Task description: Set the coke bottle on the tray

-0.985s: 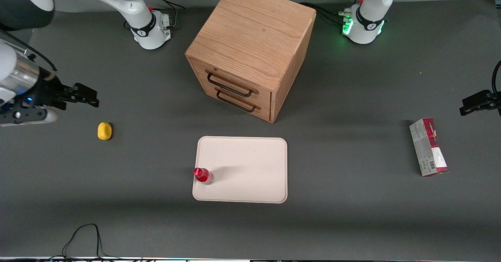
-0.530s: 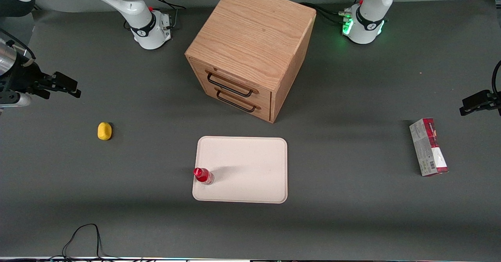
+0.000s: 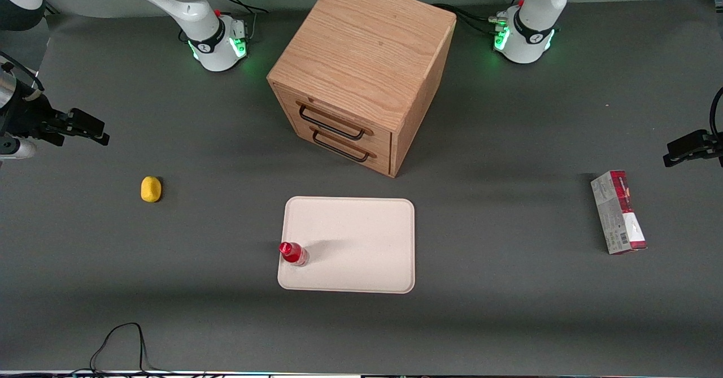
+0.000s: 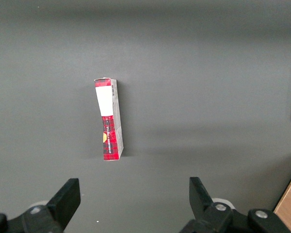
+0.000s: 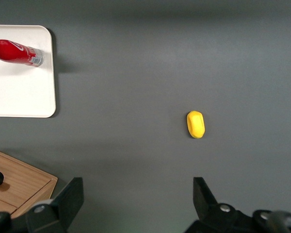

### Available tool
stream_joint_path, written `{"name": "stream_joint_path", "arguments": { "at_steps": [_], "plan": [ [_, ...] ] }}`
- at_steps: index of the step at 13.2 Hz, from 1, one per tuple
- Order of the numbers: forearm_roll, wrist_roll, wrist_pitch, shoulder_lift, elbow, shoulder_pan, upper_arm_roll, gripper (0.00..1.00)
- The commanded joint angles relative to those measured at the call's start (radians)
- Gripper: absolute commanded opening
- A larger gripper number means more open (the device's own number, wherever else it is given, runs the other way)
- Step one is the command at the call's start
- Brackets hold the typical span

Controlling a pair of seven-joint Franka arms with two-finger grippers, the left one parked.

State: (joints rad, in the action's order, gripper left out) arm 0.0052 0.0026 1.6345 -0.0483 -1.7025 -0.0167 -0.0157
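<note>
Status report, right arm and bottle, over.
Gripper open, empty, at the working arm's end of the table. Small red plastic coke bottle upright on the cream-white rectangular tray. Nothing obstructing.

Glossy plastic coke bottle on matt tray; grained wood cabinet.

Front view: high above the table, looking steeply down, both arm bases at the upper edge. Right wrist view: looking straight down from well above, past the pincer, wide apart. Shared between these two: tray corner, coke bottle, yellow object.
</note>
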Motion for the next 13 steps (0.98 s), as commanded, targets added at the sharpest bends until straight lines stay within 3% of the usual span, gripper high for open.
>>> {"name": "stream_joint_path", "arguments": {
  "at_steps": [1, 13],
  "plan": [
    [-0.013, -0.018, -0.013, 0.008, 0.023, 0.007, 0.014, 1.0],
    [-0.033, -0.007, -0.013, 0.008, 0.024, 0.037, -0.026, 1.0]
  ]
}}
